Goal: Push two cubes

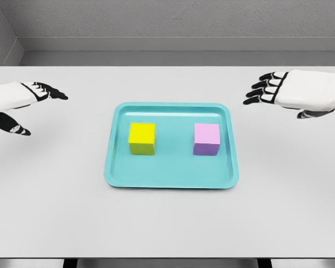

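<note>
Two cubes sit inside a tray (170,180) at the middle of the desk (167,223). The yellow cube (142,138) is in the tray's left half, the pink cube (206,139) in its right half; they are well apart from each other, with bare teal tray floor between them, and roughly level with one another. Both look alike in size and have sharp edges and plain, unmarked faces. The yellow cube shows a bright top and a slightly duller, olive-tinged front face. The pink cube shows a pale pink top and a darker, violet front face. Each rests flat on the tray floor, square to the tray's sides and clear of the raised rim. The tray is a shallow teal rectangle with rounded corners and a low lip, lying flat on the pale grey desk. The left hand (22,100) is at the picture's left edge, well away from the tray, white with black fingers spread and pointing right, its thumb hanging lower; it holds nothing. The right hand (293,92) is at the upper right, also well clear of the tray, its black fingers apart and slightly bent, pointing left, thumb tucked below; it too holds nothing. Neither hand touches a cube.
</note>
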Robot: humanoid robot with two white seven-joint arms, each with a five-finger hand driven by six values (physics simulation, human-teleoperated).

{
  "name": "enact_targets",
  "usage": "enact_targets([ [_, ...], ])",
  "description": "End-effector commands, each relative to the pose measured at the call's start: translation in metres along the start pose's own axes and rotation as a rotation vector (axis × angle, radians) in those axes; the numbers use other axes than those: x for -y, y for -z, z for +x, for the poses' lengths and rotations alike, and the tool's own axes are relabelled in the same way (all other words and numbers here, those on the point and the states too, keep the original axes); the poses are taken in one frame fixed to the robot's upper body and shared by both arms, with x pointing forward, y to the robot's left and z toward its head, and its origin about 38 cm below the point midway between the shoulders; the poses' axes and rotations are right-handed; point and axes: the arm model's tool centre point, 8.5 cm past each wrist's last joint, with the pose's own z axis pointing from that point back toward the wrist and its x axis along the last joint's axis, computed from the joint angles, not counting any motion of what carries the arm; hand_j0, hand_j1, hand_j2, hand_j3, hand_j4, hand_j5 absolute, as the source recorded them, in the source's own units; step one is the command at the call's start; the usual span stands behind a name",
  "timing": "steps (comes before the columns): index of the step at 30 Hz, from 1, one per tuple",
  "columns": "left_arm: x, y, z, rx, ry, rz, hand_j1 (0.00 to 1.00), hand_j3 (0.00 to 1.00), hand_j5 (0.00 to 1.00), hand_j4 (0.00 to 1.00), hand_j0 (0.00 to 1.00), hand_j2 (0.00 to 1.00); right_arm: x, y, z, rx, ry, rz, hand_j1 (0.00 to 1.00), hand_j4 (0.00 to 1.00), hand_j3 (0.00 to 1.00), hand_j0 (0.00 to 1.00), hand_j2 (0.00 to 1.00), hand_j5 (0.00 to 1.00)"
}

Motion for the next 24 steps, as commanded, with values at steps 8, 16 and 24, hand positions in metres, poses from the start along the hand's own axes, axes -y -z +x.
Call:
enact_targets([
  [8, 0.022, 0.058, 0.013, 0.075, -0.015, -0.062, 1.0, 1.0, 1.0, 1.0, 1.0, 1.0, -0.024, 0.012, 0.007, 0.042, 0.053, 0.059, 0.09, 0.09, 0.09, 0.09, 0.09, 0.09],
  [16, 0.018, 0.07, 0.017, 0.077, 0.043, -0.126, 0.22, 0.22, 0.22, 0.22, 0.22, 0.22, -0.074, 0.055, 0.036, 0.135, 0.034, 0.212, 0.13, 0.13, 0.13, 0.13, 0.13, 0.13],
  [24, 0.039, 0.116, 0.044, 0.183, 0.031, -0.184, 0.13, 0.13, 0.13, 0.13, 0.13, 0.13, -0.063, 0.076, 0.031, 0.138, 0.031, 0.171, 0.16, 0.16, 0.16, 0.16, 0.16, 0.16],
])
